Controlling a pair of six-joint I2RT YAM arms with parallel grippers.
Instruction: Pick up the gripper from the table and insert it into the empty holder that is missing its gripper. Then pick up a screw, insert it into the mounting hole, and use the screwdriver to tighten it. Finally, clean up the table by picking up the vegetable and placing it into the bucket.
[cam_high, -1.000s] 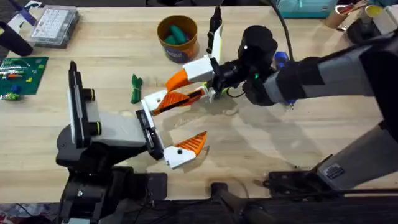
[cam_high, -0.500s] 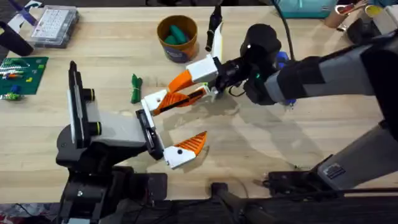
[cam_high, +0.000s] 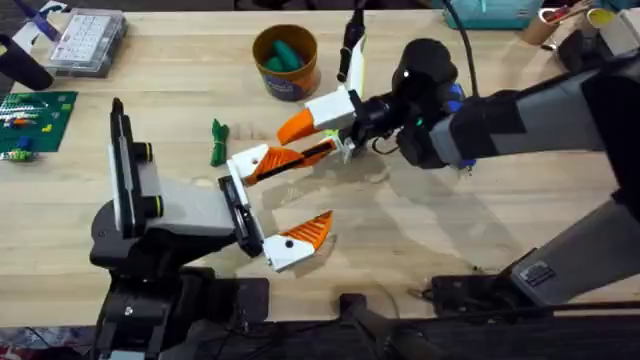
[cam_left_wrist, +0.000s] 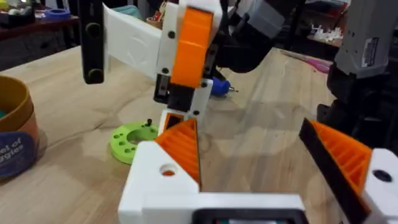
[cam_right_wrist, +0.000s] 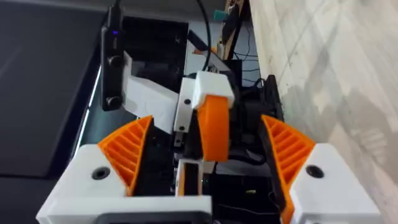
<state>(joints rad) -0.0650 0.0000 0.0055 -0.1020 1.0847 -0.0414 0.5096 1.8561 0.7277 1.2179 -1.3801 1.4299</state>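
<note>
Orange finger (cam_high: 285, 160) is up above the middle of the counter (cam_high: 480, 230). Its white bracket (cam_high: 245, 160) sits at the tip of the left arm. It makes one side of the left tool (cam_high: 328, 185), and that tool is wide open with nothing in it.

The right tool (cam_right_wrist: 205, 124) is wide too. It has one side on each side of the orange finger, and in the right wrist view there is a gap on both sides. So it is around the finger, not pinching it.

I think the step now is moving the right tool off to pick up the green ring. To do it well, the right tool should stay open and back straight out along the finger, not to the side. The left arm should hold very steady. A crooked move could bump the finger.

The little round hole (cam_left_wrist: 166, 169) in the white part has no screw head that I can see.

The green toy vegetable (cam_high: 217, 142) lies on the counter, left of the middle. The yellow bucket (cam_high: 285, 88) stands near the far edge. A bright green ring (cam_left_wrist: 127, 142) lies just past the tools.
</note>
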